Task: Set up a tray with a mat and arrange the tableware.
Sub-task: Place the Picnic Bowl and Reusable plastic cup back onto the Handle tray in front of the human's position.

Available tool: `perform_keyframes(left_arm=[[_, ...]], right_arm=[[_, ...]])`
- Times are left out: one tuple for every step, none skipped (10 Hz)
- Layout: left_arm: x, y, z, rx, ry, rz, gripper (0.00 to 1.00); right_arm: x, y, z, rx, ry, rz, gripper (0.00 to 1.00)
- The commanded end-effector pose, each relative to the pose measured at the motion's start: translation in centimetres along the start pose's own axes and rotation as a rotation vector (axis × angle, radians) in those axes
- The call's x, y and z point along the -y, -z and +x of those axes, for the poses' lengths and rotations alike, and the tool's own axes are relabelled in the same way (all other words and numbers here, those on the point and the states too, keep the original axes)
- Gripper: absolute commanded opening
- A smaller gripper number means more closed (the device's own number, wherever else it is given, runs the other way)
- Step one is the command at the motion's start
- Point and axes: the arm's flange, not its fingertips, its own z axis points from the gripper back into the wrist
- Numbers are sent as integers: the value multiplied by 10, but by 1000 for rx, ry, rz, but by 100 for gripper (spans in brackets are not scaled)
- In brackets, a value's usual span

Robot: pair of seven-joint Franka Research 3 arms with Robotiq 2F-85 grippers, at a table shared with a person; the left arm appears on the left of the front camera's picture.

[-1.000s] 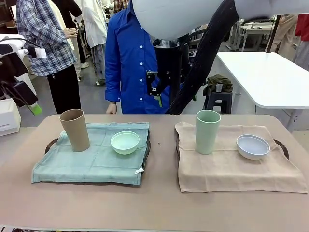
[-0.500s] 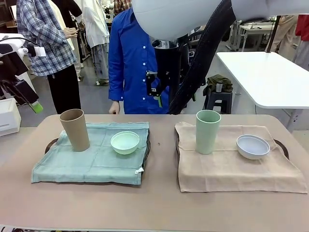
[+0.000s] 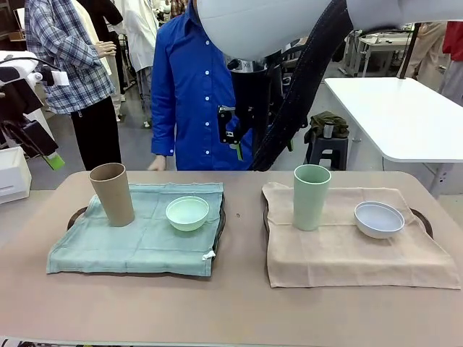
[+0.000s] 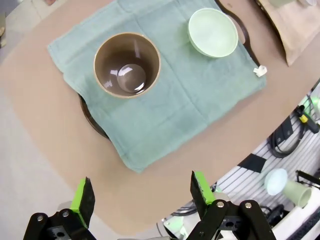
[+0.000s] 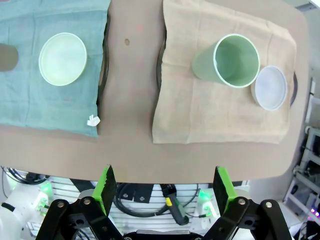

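Tan cup left of mint bowl: probably light, rigid, slick; grip rim. My claws spread, empty.

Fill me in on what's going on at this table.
Nothing is being handled right now. Two trays are laid out: on the green mat stand the tan cup and the mint-green bowl; on the beige mat stand the pale green cup and the white bowl. The left gripper and right gripper hang open above the table's near edge, holding nothing. A person in a blue shirt stands at the far side.
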Motion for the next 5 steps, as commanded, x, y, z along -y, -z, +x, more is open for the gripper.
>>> perform_keyframes(left_arm=[[1, 2, 0, 1, -7, 19, 100], [1, 2, 0, 1, -7, 19, 100], [1, 2, 0, 1, -7, 19, 100], [1, 2, 0, 1, -7, 19, 100], [1, 2, 0, 1, -7, 19, 100]], right_arm=[[2, 0, -2, 0, 3, -1, 100], [2, 0, -2, 0, 3, -1, 100], [2, 0, -2, 0, 3, -1, 100], [2, 0, -2, 0, 3, -1, 100], [2, 0, -2, 0, 3, -1, 100]])
